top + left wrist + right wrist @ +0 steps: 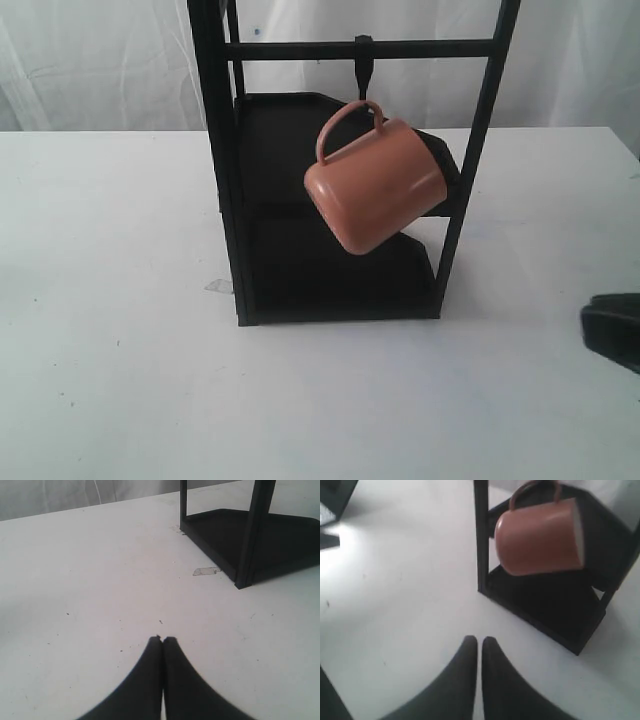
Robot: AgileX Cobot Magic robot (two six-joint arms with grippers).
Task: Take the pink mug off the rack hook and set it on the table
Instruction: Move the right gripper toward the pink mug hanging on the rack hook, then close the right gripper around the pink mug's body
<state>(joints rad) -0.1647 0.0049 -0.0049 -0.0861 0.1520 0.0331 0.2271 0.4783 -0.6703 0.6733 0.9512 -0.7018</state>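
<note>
The pink mug (375, 190) hangs tilted by its loop handle from the black rack hook (364, 60) on the top crossbar of the tall black rack (225, 170). The rack stands on the white table (100, 300). In the right wrist view the mug (540, 537) shows above the lower shelf, well ahead of my right gripper (479, 640), which is shut with nothing in it. A dark part of that gripper (612, 330) shows at the exterior view's right edge. My left gripper (162, 639) is shut and empty over bare table, short of the rack's foot (242, 582).
A small scrap of clear tape (206, 571) lies on the table by the rack's front left post. A white curtain (100, 60) hangs behind the table. The rack's two black shelves (330, 270) sit behind and below the mug.
</note>
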